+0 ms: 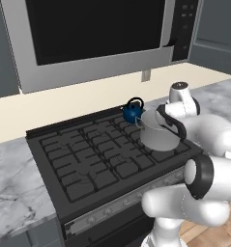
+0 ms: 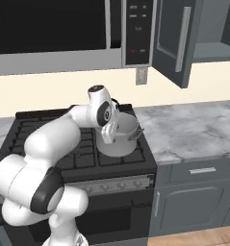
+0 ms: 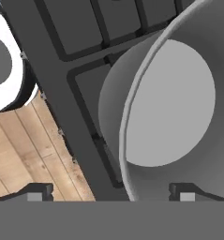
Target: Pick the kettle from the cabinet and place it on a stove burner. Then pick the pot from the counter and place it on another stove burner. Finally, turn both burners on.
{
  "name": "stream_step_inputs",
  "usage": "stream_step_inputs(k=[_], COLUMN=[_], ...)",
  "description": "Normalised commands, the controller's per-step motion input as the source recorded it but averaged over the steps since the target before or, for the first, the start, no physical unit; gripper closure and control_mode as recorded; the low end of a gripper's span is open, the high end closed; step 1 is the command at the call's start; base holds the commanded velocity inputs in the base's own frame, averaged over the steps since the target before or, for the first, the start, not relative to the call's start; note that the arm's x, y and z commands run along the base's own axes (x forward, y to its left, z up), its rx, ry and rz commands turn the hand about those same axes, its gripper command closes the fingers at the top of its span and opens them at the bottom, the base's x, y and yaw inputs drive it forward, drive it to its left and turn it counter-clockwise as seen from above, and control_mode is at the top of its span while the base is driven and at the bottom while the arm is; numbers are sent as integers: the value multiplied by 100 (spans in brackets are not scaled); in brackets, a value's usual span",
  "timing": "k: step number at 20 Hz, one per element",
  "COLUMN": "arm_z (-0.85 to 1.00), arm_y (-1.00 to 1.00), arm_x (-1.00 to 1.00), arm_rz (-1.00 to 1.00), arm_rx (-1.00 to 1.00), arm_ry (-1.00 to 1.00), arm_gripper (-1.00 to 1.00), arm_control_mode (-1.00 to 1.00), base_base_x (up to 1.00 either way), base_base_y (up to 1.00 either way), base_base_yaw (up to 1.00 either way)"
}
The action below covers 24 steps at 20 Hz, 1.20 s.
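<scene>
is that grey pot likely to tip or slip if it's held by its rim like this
The pot is probably stiff, with straight metal-looking walls. The gripper straddles one rim edge, so it may tilt. Its smooth, matte wall could slip; it looks empty, so likely light.

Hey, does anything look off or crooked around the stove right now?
Nothing crooked: the pot sits flat on a stove burner, with the gripper open at its rim. The cabinet door is open.

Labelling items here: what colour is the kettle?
Glossy dark blue with a black handle; the kettle shows best in the left base view.
</scene>
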Motion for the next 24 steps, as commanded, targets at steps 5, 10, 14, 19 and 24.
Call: stream_step_inputs(k=[5, 10, 14, 19, 24], arm_z=[9, 9, 10, 4, 3], arm_y=[-1, -3, -12, -17, -11], arm_x=[-39, -48, -48, -51, -56], arm_rz=[0, -1, -1, 0, 0], arm_rx=[0, 2, 4, 5, 5], arm_ry=[-6, -9, -12, -16, -16], arm_gripper=[-100, -100, -100, -100, -100], arm_control_mode=[-100, -100, -100, -100, -100], base_base_x=[0, 0, 0, 0, 0], base_base_y=[0, 0, 0, 0, 0], base_base_yaw=[0, 0, 0, 0, 0])
